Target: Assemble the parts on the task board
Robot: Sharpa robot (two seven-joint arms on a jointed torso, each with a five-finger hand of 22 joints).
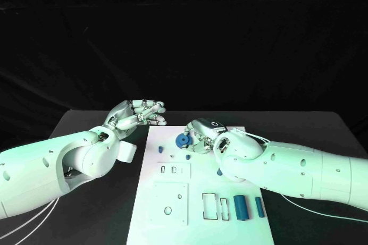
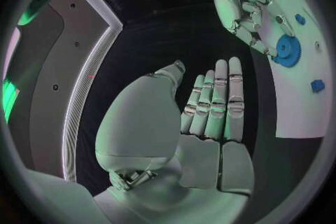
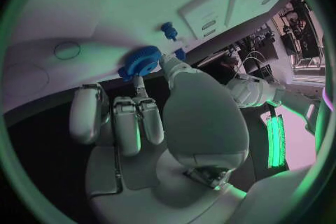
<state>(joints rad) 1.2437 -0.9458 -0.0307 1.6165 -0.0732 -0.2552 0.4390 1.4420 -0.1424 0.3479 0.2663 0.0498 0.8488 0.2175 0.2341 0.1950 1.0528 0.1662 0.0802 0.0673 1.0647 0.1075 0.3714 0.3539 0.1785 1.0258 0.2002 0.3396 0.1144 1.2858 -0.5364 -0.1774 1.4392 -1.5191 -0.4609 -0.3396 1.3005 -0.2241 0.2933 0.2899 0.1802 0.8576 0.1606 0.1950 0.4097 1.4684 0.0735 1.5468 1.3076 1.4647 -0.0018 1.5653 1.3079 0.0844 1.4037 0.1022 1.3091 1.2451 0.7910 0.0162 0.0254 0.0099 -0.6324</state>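
Observation:
The white task board [image 1: 201,224] lies in the middle of the black table. My right hand [image 1: 202,135] is over the board's far end and pinches a blue gear [image 1: 184,141] between thumb and a finger; the same gear [image 3: 142,61] is held up above the board's surface, and it also appears in the left wrist view [image 2: 285,50]. My left hand [image 1: 139,114] hovers off the board's far left corner, holding nothing, its fingers [image 2: 213,103] straight and side by side. A small blue peg [image 1: 160,148] stands near the gear. Two blue bars [image 1: 241,207] lie on the near right.
Another small blue piece [image 1: 219,172] sits by my right forearm. The board carries rectangular slots [image 1: 210,205] and a square panel [image 1: 170,201] with holes. Bare black table [image 1: 92,123] stretches to the left of the board.

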